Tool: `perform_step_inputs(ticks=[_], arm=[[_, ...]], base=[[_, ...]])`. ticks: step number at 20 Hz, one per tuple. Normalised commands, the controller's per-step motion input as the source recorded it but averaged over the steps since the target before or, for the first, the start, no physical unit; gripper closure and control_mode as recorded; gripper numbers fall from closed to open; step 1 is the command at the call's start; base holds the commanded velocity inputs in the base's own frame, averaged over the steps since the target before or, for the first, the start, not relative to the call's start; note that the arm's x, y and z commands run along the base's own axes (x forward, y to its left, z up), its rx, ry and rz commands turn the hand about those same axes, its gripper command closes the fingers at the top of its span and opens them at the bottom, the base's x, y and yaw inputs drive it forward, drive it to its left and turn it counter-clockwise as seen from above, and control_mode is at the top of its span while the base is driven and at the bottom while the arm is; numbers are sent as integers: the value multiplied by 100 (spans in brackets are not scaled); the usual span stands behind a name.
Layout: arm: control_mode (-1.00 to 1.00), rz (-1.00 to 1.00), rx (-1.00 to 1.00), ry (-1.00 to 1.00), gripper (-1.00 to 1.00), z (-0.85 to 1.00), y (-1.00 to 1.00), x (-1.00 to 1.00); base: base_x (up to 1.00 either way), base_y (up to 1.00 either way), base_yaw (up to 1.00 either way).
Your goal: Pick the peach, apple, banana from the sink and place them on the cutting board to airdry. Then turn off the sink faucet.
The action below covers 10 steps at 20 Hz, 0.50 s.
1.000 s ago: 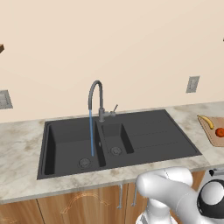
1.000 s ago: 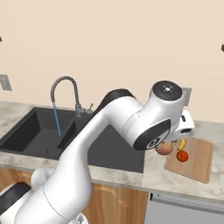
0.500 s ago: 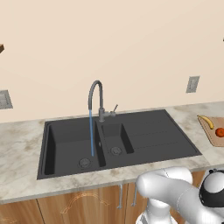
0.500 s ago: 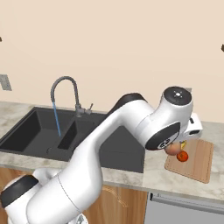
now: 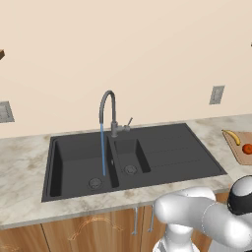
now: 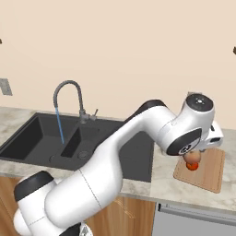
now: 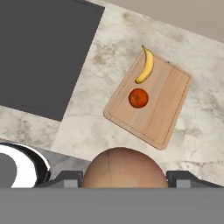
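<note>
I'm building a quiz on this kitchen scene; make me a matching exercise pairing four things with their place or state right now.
Things:
1. curved yellow banana
2. round tan-brown fruit
3. thin blue water stream
4. small round orange-red fruit

Places or states:
A. between the gripper fingers
B. at the board's far edge in the hand view
C. falling into the large basin of the black sink
D. near the middle of the light wooden cutting board

Pairs: 1-B, 2-A, 3-C, 4-D
</note>
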Motion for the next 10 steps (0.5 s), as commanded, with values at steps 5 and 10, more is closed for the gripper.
perform_step_inputs(ticks=[5,10], arm=[[-100,3,0,0,100,-9,-29,9],[-100,3,0,0,100,-20,-20,25]], base=[[0,0,0],[0,0,0]])
